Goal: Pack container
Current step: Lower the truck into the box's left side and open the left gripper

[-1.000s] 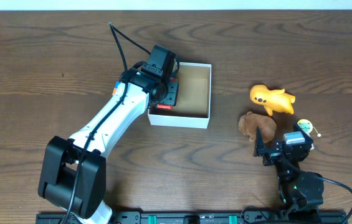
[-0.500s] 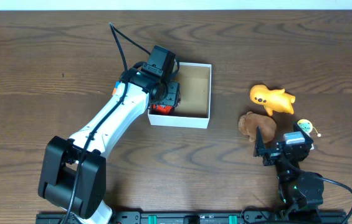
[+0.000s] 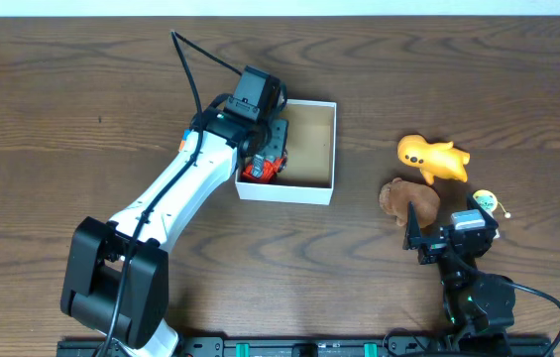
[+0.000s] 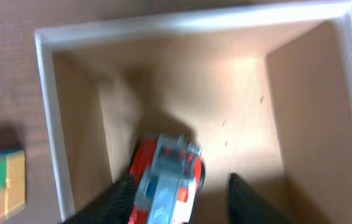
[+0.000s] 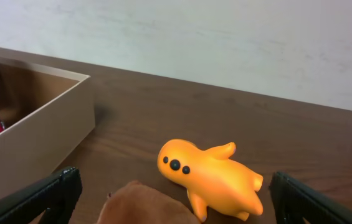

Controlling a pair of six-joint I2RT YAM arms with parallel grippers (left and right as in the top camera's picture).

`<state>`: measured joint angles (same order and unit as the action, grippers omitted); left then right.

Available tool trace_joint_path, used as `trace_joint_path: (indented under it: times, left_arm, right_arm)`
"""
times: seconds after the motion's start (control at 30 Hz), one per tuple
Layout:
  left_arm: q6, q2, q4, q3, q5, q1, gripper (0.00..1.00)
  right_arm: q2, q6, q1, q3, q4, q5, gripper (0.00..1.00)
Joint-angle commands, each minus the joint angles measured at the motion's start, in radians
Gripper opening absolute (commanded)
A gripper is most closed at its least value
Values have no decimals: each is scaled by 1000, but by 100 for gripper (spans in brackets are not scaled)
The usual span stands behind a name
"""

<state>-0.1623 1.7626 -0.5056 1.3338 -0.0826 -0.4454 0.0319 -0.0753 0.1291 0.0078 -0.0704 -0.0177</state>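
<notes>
Container (image 3: pixel 289 190) on the bench (image 3: pixel 61 99): red car (image 4: pixel 166 177) now lies inside its left end. The left claw (image 4: pixel 180 186) is closing above. The right claw (image 5: pixel 176 186), well right, stays open.

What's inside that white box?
A red and grey toy car lies on the brown floor of the box, near one wall. The left gripper above hides part of it; the rest of the floor looks bare.

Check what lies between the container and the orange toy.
Only bare table; the overhead view shows it between container and orange toy.
</notes>
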Motion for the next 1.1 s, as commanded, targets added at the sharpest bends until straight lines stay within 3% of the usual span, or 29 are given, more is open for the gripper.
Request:
trace_joint_path:
  times: [0.0, 0.07, 0.17, 0.37, 0.47, 1.07]
  left_arm:
    - [4, -8, 39, 37, -7, 1, 40]
    - [3, -7, 53, 37, -8, 1, 37]
    - [-43, -1, 55, 37, -52, 1, 25]
    - [-58, 28, 51, 37, -155, 1, 19]
    - [-61, 41, 52, 37, -162, 1, 9]
    - [-61, 97, 6, 37, -220, 1, 6]
  right_arm:
    - [-2, 15, -5, -2, -4, 0, 99]
    - [-2, 15, -5, -2, -4, -1, 99]
    - [-2, 15, -5, -2, -4, -1, 99]
    - [-2, 15, -5, -2, -4, -1, 99]
    - [-2, 15, -5, -2, -4, -1, 99]
    - [-2, 15, -5, -2, -4, 0, 99]
